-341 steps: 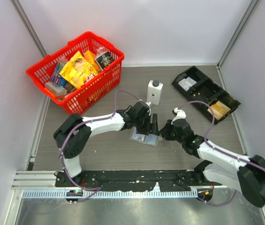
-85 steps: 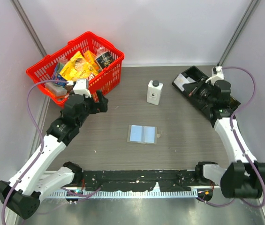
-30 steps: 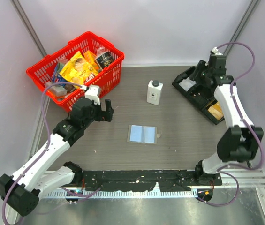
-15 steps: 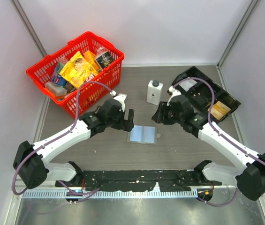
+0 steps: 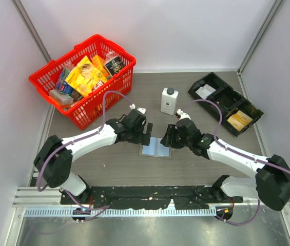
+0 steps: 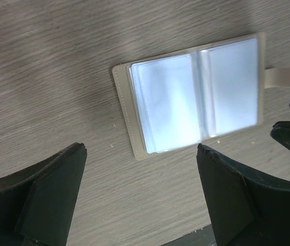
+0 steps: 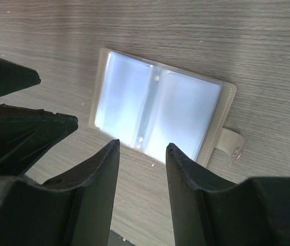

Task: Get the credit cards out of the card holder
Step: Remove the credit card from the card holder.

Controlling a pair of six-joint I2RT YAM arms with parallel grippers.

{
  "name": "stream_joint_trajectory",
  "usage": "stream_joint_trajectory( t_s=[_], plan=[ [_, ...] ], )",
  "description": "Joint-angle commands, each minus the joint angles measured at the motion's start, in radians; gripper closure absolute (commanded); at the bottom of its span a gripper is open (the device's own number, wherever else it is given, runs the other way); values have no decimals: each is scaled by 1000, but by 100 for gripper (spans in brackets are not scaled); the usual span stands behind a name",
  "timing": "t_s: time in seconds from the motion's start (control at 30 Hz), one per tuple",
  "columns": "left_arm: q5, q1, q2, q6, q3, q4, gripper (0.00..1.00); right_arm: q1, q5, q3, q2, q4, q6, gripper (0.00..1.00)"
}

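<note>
Approach step: left gripper (image 5: 146, 135), right gripper (image 5: 167, 137) above open card holder (image 5: 156, 147), both apart, empty. Next: you pinch card holder.

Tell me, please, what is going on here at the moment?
Two robot arms are working on a card holder that lies open and flat on the table. The left hand hangs over its left side with jaws wide open. The right hand hangs over its right side with jaws partly open. Neither holds anything. No cards can be seen in the clear pockets.
</note>
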Motion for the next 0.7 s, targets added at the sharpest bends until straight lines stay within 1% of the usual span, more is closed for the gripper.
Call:
stream_joint_trajectory(
  t_s=[0.0,0.2,0.27,0.4,0.53,0.57,0.63,0.67],
  plan=[
    [-21,-6,71,-19,47,-18,9,3,63,-22,60,104,23,54],
    [0,-6,146,-24,42,-10,17,3,107,-47,120,118,19,55],
    [8,-8,164,-24,42,-13,17,3,115,-53,134,116,13,55],
    [25,-6,199,-33,39,-18,22,3,95,-65,161,135,14,55],
    [43,-6,218,-48,30,-16,32,3,80,-68,187,148,11,55],
    [46,-6,216,-51,28,-15,38,3,81,-67,194,150,11,56],
    [51,-6,218,-56,22,-12,41,3,75,-68,198,150,11,56],
    [54,-6,216,-59,21,-9,46,3,66,-67,198,153,11,58]
  ],
)
